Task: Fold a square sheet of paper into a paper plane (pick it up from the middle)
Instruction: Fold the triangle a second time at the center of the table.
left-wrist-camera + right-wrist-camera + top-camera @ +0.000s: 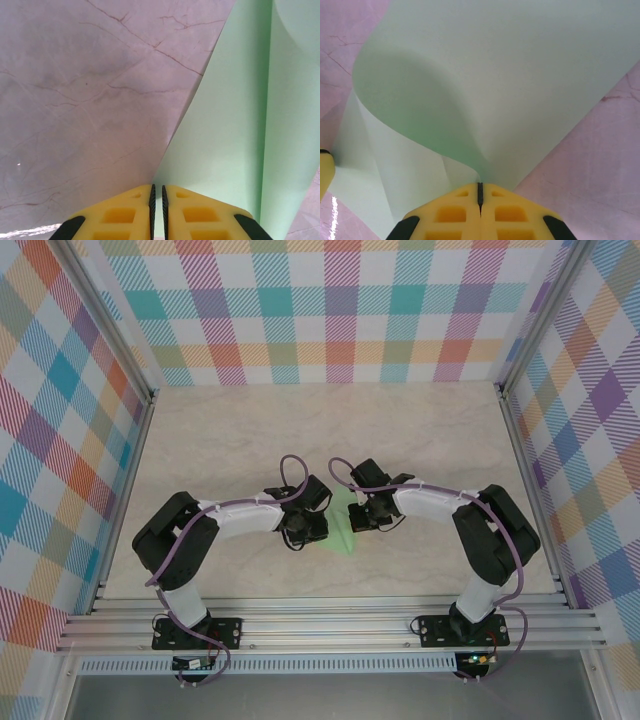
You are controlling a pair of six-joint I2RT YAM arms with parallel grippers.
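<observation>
Left end effector point(301, 531) point(157, 188): yellow fingers point(120, 215) drawn nearly together with a thin slit between them, beneath which an edge of the square sheet of paper point(345, 532) point(225, 150) runs, so the paper is not pinched there. The pale-green sheet lies between the two arms at the near middle of the marbled tabletop point(300, 430) point(75, 100). It shows one straight lengthwise crease, and part of it is lifted and curled over itself point(495, 75). Right end effector point(372, 516) point(480, 186): fingers pressed fully together, gripping the sheet where its curl begins. Pink-veined tabletop point(600, 165) is visible on either side.
</observation>
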